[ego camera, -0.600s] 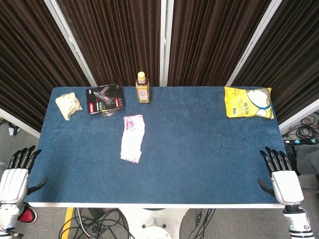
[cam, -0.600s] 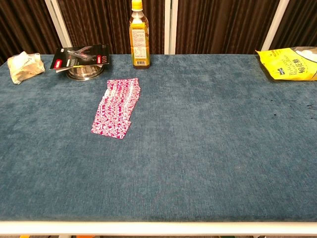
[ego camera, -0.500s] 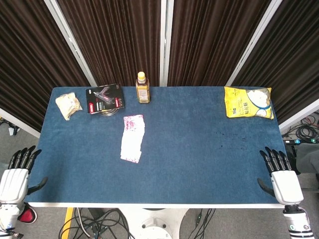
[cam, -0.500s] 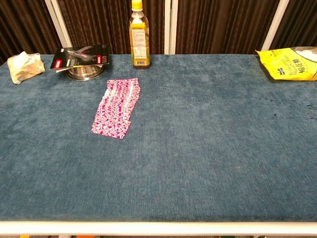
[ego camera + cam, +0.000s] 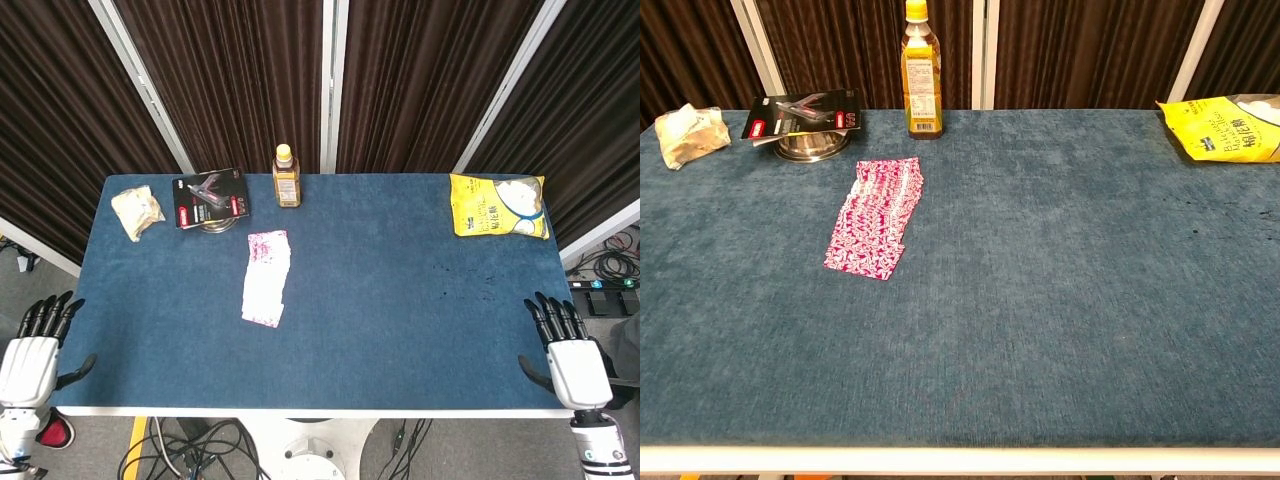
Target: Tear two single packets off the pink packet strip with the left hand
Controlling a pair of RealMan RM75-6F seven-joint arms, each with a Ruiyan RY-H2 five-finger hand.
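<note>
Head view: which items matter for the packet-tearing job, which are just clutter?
For the job:
- pink packet strip, flat on the table, untouched
- left hand, off the table's near-left corner, holding nothing

Lying about:
- amber drink bottle
- yellow snack bag
- black carded tool pack on a metal bowl
- beige wrapped item
- right hand, idle

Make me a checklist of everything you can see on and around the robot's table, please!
Surface: blue cloth-covered table, a few small dark specks near its right side.
Job's things: pink packet strip lies flat, left of centre, untouched.
Clutter: bottle upright at the back edge; black card pack resting on a metal bowl; pale wrapped bundle at back left; yellow bag at back right.
Hands: left hand and right hand off the table's front corners, fingers apart, holding nothing.
Cables: tangled cables on the floor under the front edge.
Surroundings: dark curtains behind.
</note>
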